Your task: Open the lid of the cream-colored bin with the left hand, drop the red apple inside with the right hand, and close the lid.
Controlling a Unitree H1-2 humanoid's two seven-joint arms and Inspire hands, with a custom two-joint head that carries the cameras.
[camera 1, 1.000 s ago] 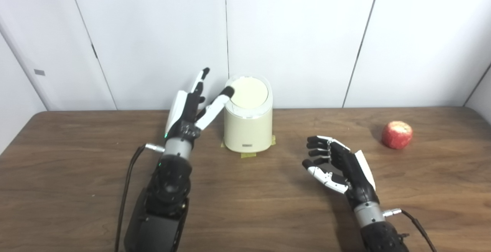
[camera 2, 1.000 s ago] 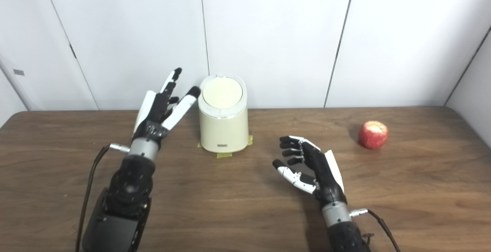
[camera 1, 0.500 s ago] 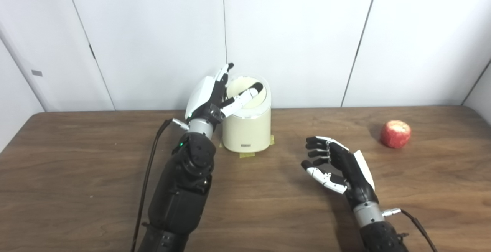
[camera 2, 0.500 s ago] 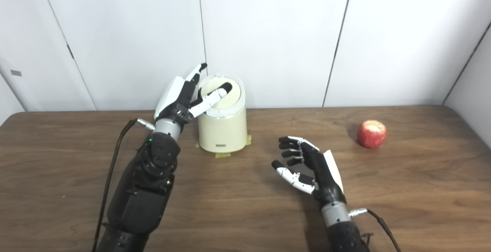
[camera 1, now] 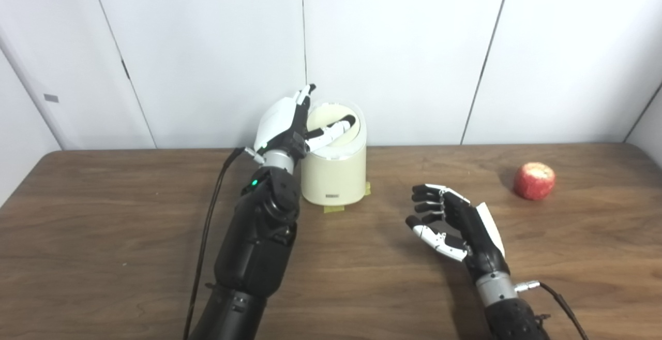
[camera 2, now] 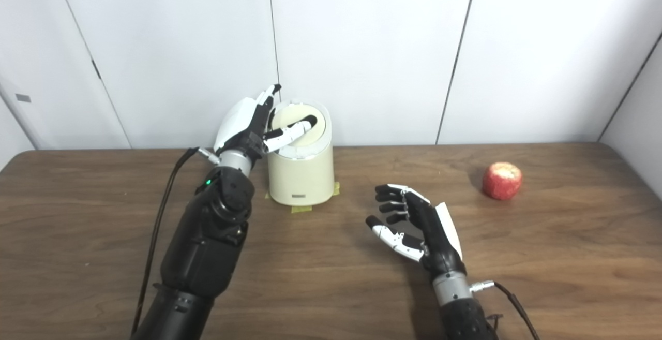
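The cream-colored bin (camera 1: 333, 174) stands at the back of the wooden table (camera 1: 129, 226), on yellow tape marks. Its round lid (camera 1: 345, 132) lies flat in the top. My left hand (camera 1: 289, 128) is open at the bin's upper left, with one finger (camera 1: 331, 130) lying across the lid. The red apple (camera 1: 535, 180) sits on the table at the far right. My right hand (camera 1: 455, 223) is partly closed and empty, palm turned left, hovering just above the table between the bin and the apple.
White wall panels (camera 1: 403, 45) rise right behind the bin. A black cable (camera 1: 207, 236) hangs from my left wrist along the arm. A cable (camera 1: 563, 304) also runs from my right wrist.
My left hand moved right and forward from beside the bin onto its top, and a finger now lies across the lid. The right hand and apple have stayed put.
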